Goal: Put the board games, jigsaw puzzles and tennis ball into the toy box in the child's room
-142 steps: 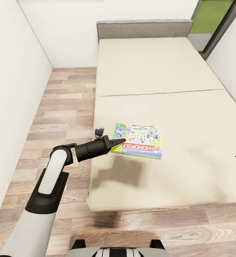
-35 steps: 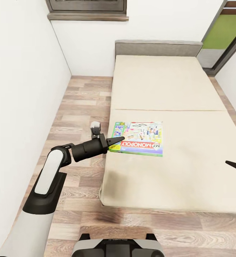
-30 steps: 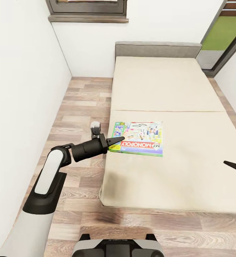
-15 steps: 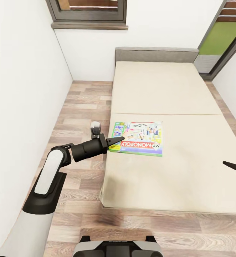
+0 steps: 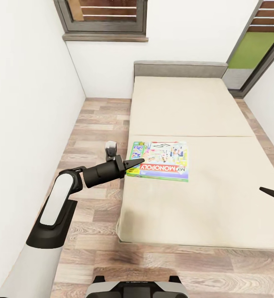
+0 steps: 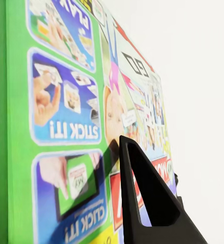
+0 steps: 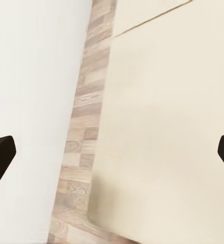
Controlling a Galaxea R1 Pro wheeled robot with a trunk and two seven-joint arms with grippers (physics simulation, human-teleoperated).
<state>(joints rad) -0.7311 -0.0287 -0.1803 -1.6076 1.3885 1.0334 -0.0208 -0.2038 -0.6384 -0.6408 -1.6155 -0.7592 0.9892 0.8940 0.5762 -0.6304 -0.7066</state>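
Note:
A green-edged Monopoly board game (image 5: 159, 160) hangs level just above the left part of the beige bed (image 5: 186, 103), near its side edge. My left gripper (image 5: 136, 161) is shut on the box's near left edge. In the left wrist view one dark finger (image 6: 145, 203) lies across the printed lid (image 6: 66, 117); the other finger is hidden under the box. My right gripper (image 7: 112, 155) stands wide open over bare bed cover, and one of its fingertips (image 5: 272, 194) pokes in at the head view's right edge.
A strip of wood-plank floor (image 5: 95, 124) runs between the bed and the white left wall (image 5: 25, 103). A dark-framed window (image 5: 104, 18) sits above the grey headboard (image 5: 178, 68). A door with a green panel (image 5: 253, 45) is at the back right.
The head view has tilted up, bringing more of the window and door into the picture. Both arms and the held box keep their places.

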